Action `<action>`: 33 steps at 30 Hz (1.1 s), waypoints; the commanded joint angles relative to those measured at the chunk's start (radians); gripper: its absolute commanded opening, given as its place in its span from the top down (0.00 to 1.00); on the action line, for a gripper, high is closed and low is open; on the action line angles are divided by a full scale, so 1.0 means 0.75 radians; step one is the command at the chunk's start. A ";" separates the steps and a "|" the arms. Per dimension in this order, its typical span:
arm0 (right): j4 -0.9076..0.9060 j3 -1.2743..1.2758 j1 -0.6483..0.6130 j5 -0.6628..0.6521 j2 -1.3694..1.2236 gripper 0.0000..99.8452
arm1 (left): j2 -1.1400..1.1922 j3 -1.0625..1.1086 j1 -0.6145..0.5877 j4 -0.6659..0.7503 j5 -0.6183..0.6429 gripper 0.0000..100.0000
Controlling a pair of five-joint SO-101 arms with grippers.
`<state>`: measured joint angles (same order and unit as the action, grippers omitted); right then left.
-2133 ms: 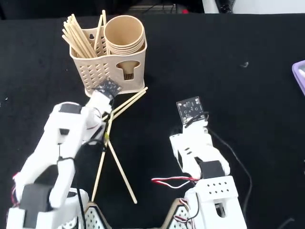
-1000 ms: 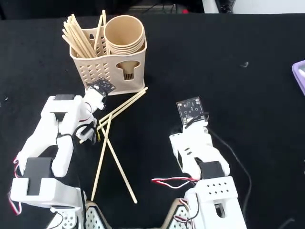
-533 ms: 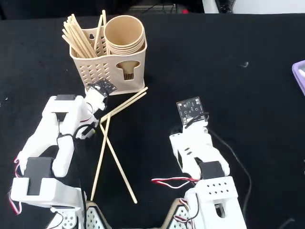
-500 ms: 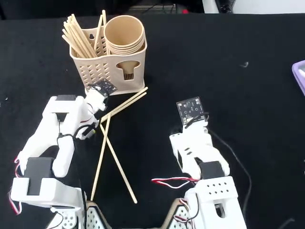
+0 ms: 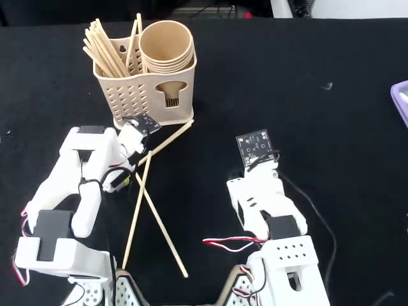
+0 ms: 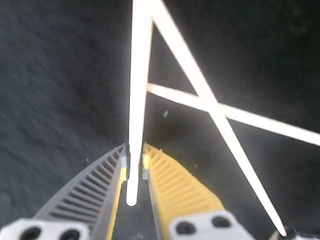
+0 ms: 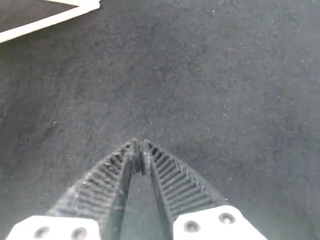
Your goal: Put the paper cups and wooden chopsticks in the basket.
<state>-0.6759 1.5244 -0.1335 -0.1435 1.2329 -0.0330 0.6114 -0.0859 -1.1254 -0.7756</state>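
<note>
The step in hand is picking loose chopsticks off the surface (image 5: 306,95). The left end effector (image 6: 133,167) is clamped on 2 chopsticks pressed together, close to their ends, low over the surface just in front of the basket (image 5: 150,95). 2 more sticks (image 6: 212,106) cross beside them. From above, 4 loose sticks lie crossed between the basket and the arm bases. The cups (image 5: 166,41) sit stacked in the basket's right compartment, and a bundle of chopsticks (image 5: 105,51) stands in its left one. The right end effector (image 7: 139,150) is closed on nothing, over bare surface. Next, I judge, the left arm must lift its 2 sticks clear of the other 2, tip them upright and carry them over the left compartment. Gripped so near the end, they may swing or slip.
</note>
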 commanded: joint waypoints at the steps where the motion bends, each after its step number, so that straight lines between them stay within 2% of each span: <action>1: 0.033 -0.009 0.014 0.000 0.028 0.99 | -0.115 -0.060 0.003 -0.074 0.012 0.97; 6: 0.033 -0.009 0.014 0.000 0.028 0.99 | -0.409 -0.056 0.015 -0.223 0.010 0.97; 12: 0.033 -0.009 0.014 0.000 0.028 0.99 | -0.753 0.062 0.019 -0.313 0.010 0.97; 15: 0.033 -0.009 0.014 0.000 0.028 0.99 | -0.894 0.159 0.105 -0.333 0.010 0.97; 22: 0.057 0.003 0.016 0.006 0.028 0.99 | -1.086 0.414 0.289 -0.235 0.010 0.97; 26: 0.059 0.003 0.020 0.006 0.028 0.99 | -1.070 0.568 0.406 -0.223 0.008 0.97; 29: 0.059 -0.001 0.029 0.008 0.028 0.99 | -1.039 0.631 0.480 -0.129 0.016 0.97; 33: 0.059 -0.034 0.176 0.123 0.030 0.99 | -0.933 0.647 0.508 0.002 0.018 0.97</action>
<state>-0.6575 1.5351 -0.0829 -0.1189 1.2344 -0.7772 1.1040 0.2762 -1.1822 -0.7725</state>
